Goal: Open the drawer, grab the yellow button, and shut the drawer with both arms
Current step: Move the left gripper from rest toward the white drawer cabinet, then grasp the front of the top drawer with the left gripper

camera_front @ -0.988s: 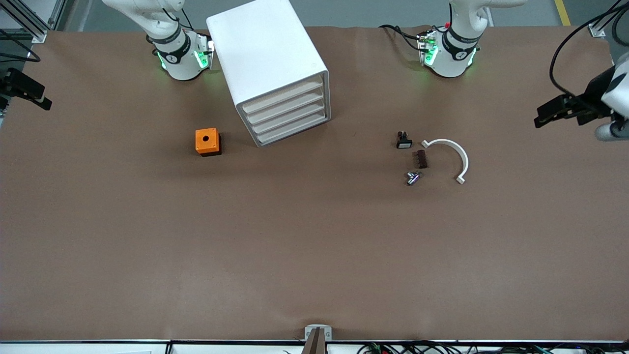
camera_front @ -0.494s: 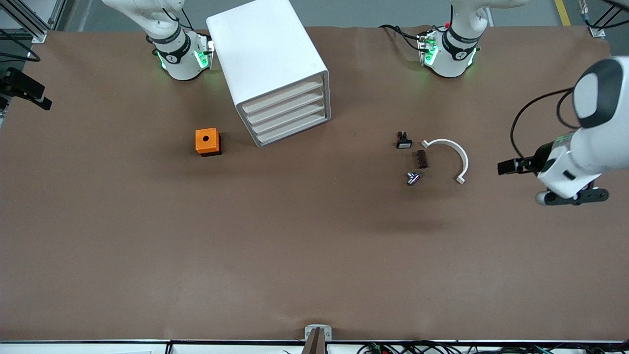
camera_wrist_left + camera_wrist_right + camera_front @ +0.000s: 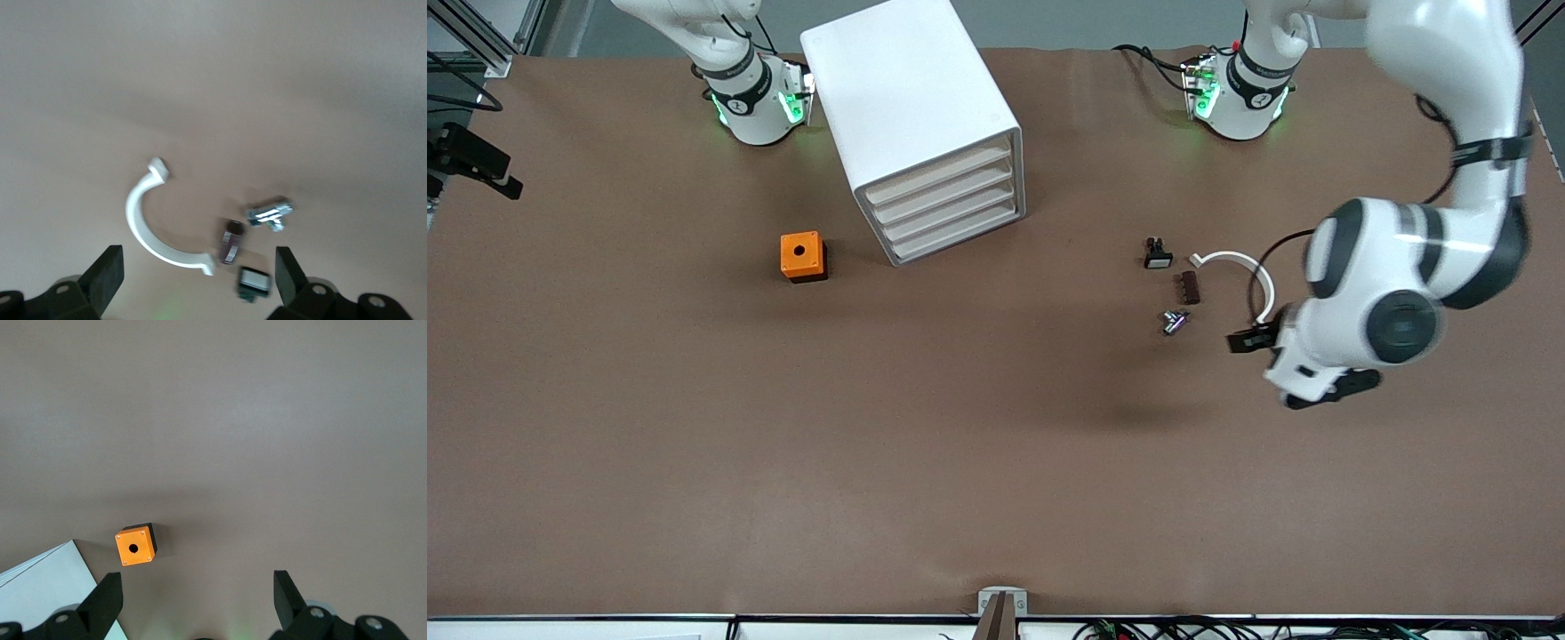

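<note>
The white cabinet (image 3: 911, 107) stands between the arm bases, and its corner shows in the right wrist view (image 3: 47, 590). Its uppermost drawer (image 3: 938, 175) is shut, as are the three below it. The orange-capped button is hidden. My left gripper (image 3: 1303, 373) hangs in the air, open and empty, over the table beside a cluster of small parts; its fingers frame them in the left wrist view (image 3: 198, 267). My right gripper (image 3: 471, 162) waits, open and empty, high at the right arm's end of the table (image 3: 198, 593).
An orange cube with a hole (image 3: 802, 256) (image 3: 135, 545) sits beside the cabinet. The small parts are a white curved clip (image 3: 1240, 271) (image 3: 143, 223), a black white-capped button (image 3: 1158, 253) (image 3: 254, 283), a brown block (image 3: 1189, 287) (image 3: 231, 241) and a metal fitting (image 3: 1174, 321) (image 3: 270, 213).
My left arm has swung in from the table's end to above the table beside the small parts. The right arm and the cabinet have not moved.
</note>
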Tool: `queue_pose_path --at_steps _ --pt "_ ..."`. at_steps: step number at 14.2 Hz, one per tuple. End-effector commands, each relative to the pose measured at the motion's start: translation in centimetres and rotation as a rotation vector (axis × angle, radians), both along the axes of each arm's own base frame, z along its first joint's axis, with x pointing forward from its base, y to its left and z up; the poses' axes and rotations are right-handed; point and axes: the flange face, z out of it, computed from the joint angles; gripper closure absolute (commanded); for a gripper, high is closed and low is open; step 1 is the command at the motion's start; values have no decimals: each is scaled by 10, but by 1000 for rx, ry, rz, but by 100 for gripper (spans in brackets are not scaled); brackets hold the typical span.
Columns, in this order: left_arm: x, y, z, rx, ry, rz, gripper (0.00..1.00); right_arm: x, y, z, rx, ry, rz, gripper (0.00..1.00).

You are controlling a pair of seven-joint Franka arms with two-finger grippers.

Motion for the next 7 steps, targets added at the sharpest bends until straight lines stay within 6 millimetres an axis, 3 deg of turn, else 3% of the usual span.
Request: queue_pose_path --at_steps 1,3,7 --pt "-18 -54 -12 106 9 130 0 -4 2 5 -1 -12 -2 0" --pt "-37 -99 -24 142 73 222 0 -4 1 5 -1 -12 -3 0" --pt "-49 -134 -31 76 266 498 0 -4 1 5 -1 -10 -3 0"
